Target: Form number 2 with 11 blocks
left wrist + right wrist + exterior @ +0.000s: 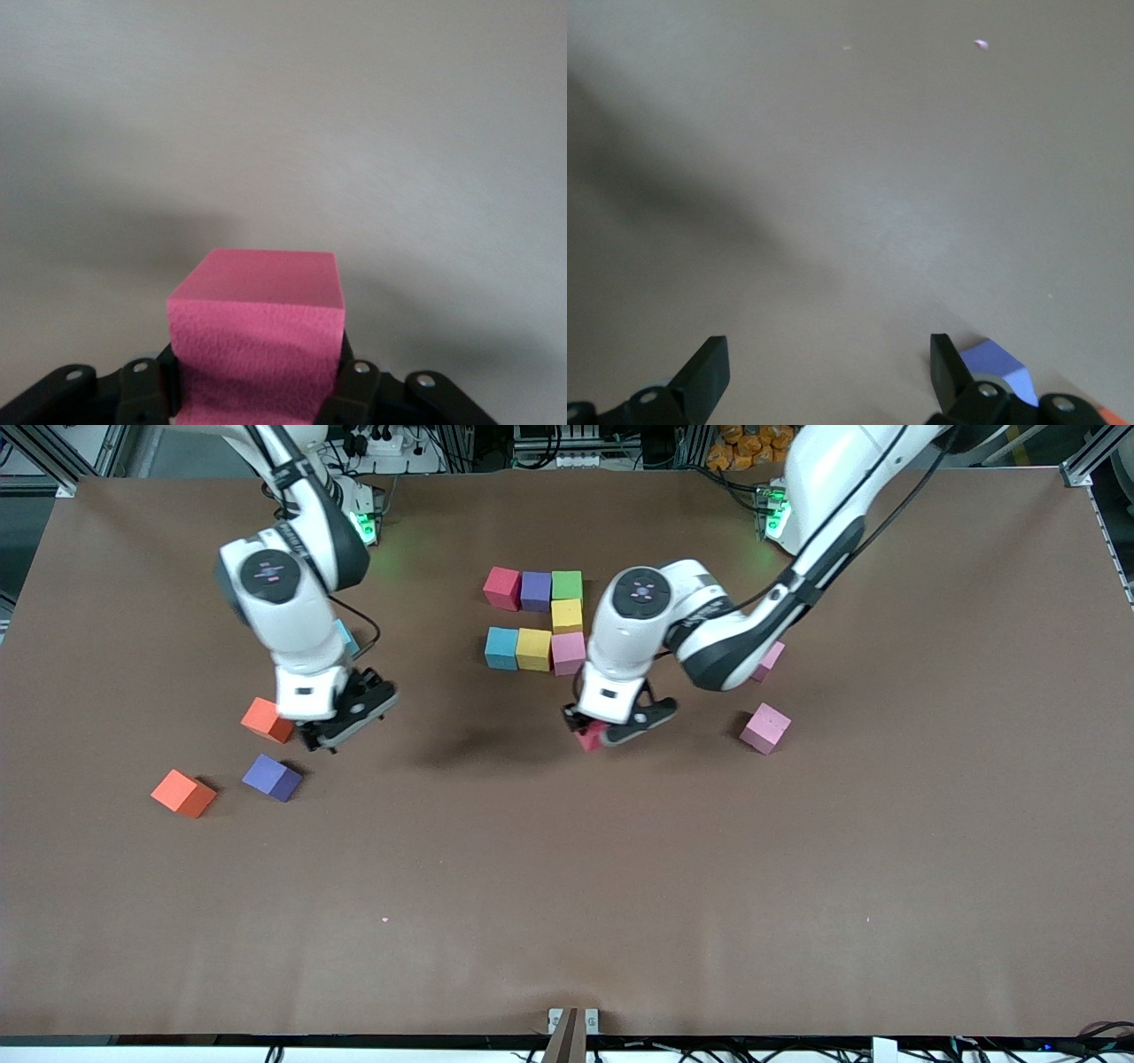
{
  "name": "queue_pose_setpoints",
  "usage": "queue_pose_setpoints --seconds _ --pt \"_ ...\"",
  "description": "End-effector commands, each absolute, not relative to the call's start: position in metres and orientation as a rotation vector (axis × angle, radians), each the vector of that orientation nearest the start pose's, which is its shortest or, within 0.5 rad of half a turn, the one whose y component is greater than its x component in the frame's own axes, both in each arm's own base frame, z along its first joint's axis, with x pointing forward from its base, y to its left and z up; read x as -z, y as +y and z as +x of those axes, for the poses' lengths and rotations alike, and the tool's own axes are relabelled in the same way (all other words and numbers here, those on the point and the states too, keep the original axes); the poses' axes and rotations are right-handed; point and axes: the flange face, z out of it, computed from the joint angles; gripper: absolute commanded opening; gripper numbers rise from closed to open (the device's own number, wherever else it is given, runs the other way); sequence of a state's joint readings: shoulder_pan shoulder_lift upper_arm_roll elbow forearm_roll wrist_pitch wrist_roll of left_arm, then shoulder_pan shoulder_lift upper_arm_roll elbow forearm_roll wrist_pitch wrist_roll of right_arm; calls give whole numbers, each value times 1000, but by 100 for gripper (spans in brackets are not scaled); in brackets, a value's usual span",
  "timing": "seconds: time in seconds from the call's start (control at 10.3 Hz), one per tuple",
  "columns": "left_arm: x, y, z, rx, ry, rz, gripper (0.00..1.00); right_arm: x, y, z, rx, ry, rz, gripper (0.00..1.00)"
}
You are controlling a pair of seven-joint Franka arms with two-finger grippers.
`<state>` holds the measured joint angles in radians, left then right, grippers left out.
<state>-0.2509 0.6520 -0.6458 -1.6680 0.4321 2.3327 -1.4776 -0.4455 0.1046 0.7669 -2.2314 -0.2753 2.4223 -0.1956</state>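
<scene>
A: Left gripper (592, 735) status?
B: Pinching a red block (257, 345) above the table (620, 886), nearer the camera than the seven-block figure (535, 615).
A: Right gripper (828, 372)?
B: Spread, empty, beside a purple block (272, 777).

My left gripper (595, 733) holds a block (589, 737) over the table (620, 886), nearer the front camera than the seven-block cluster (540, 615). My right gripper (341, 722) hangs beside three loose blocks (270, 777) toward the right arm's end.
</scene>
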Motion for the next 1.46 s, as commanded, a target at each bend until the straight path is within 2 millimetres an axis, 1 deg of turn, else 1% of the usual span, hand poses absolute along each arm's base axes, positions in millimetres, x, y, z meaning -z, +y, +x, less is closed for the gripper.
queue_pose_setpoints --seconds 0.0,0.1,0.19,0.29,0.39,0.49,0.58,0.68,0.78,0.87,0.97,1.07,1.16,1.26,1.36 --pt "-261 -560 476 138 -483 -3219 0 -350 147 524 191 -1004 -3065 100" --pt "-246 -580 467 192 -397 -3205 0 -347 129 529 188 -959 -3076 100" --pt "-233 -596 461 191 -341 -3211 0 -331 101 535 145 -897 -3083 100" --pt "-230 -603 461 185 -312 -3225 0 -318 75 542 128 -900 -3065 100" --pt "-227 -614 450 186 -272 -3232 0 -309 54 548 153 -884 -3049 100" --pt "-229 -619 445 186 -244 -3240 0 -300 43 549 136 -878 -3039 100" --pt "-230 -628 433 172 -203 -3251 0 -293 39 549 117 -901 -3032 100" --pt "-232 -638 417 158 -163 -3257 0 -287 27 550 102 -1017 -2999 100" --pt "-232 -643 405 116 -121 -3255 0 -278 12 558 93 -1127 -2945 100" --pt "-232 -647 393 75 -70 -3239 0 -270 1 567 97 -1162 -2913 100" --pt "-231 -647 389 46 -39 -3228 0 -267 -6 577 107 -1281 -2868 100" --pt "-229 -648 386 27 -15 -3223 0 -263 -8 580 106 -1338 -2843 100" --pt "-227 -650 382 23 -3 -3220 0 -250 -14 578 79 -1313 -2836 100" --pt "-223 -652 377 17 10 -3216 0 -241 -21 577 61 -1305 -2835 100" --pt "-219 -652 375 9 14 -3211 0 -235 -22 577 53 -1314 -2823 100"
